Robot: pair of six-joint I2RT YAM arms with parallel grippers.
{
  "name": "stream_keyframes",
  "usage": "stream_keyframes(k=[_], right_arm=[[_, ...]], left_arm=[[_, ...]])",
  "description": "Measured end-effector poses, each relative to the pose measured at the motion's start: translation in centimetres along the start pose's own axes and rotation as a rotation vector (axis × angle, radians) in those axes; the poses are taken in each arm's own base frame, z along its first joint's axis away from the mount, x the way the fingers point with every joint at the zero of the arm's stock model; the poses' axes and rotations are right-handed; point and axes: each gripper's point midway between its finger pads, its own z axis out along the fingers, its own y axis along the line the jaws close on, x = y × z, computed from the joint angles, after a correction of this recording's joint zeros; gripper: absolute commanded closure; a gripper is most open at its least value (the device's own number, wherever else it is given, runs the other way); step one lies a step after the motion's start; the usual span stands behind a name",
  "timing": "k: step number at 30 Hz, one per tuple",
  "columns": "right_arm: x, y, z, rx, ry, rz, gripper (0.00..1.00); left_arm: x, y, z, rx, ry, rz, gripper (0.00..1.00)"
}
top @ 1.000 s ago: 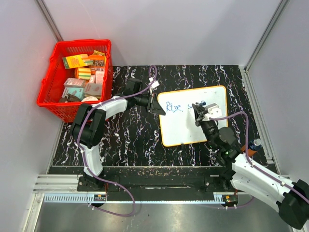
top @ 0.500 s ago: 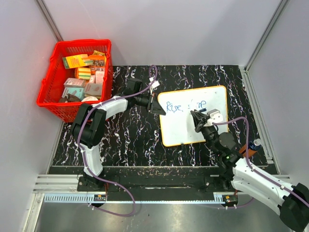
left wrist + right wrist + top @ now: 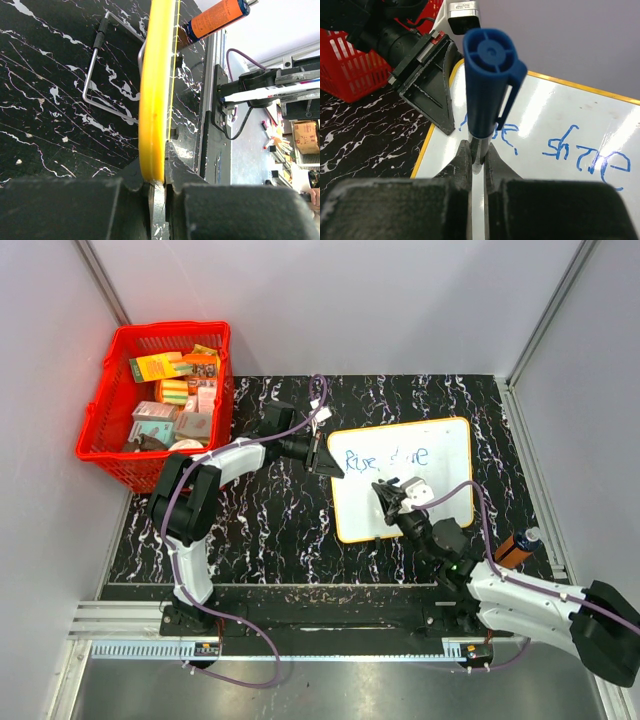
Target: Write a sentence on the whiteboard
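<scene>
Both clamped: left fingers (image 3: 75, 210) on the whiteboard (image 3: 450, 470) edge, right fingers (image 3: 395, 210) on a blue marker (image 3: 487, 85).

From here the table (image 3: 270, 530) reads black with white marble veins. The whiteboard (image 3: 445, 445) is white with an orange-yellow rim, and the sentence (image 3: 360, 459) on it is blue. The marker (image 3: 487, 85) has a blue cap. The basket (image 3: 175, 328) is red, the tube (image 3: 512, 546) orange with a blue end, the 2 arms (image 3: 225, 462) white and black.
</scene>
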Motion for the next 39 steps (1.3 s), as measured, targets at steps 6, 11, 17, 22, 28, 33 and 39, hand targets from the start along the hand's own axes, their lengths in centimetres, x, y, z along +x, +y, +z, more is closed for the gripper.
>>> stream_keyframes(k=[6, 11, 17, 22, 28, 33, 39], right_arm=[[-0.2, -0.5, 0.0, 0.030, -0.022, -0.009, 1.00], [1.6, -0.8, 0.6, 0.071, 0.019, -0.030, 1.00], [3.3, -1.3, 1.0, 0.112, 0.057, -0.057, 1.00], [2.8, -1.8, 1.2, 0.149, 0.039, -0.048, 1.00], [2.8, -2.4, 1.9, 0.200, 0.040, -0.052, 1.00], [3.2, -2.6, 2.1, 0.221, 0.047, -0.060, 1.00], [4.0, -2.7, 2.1, 0.233, 0.069, -0.069, 1.00]], left_arm=[[0.0, 0.0, 0.0, 0.000, 0.000, 0.001, 1.00], [0.0, 0.0, 0.0, 0.000, 0.001, 0.001, 1.00], [0.0, 0.0, 0.1, 0.001, 0.001, 0.001, 1.00], [0.0, 0.0, 0.1, 0.000, 0.001, 0.001, 1.00], [0.0, 0.0, 0.1, 0.000, 0.001, 0.002, 1.00], [0.0, -0.1, 0.1, 0.001, 0.001, 0.001, 1.00], [0.0, -0.1, 0.1, 0.001, 0.001, 0.001, 1.00]])
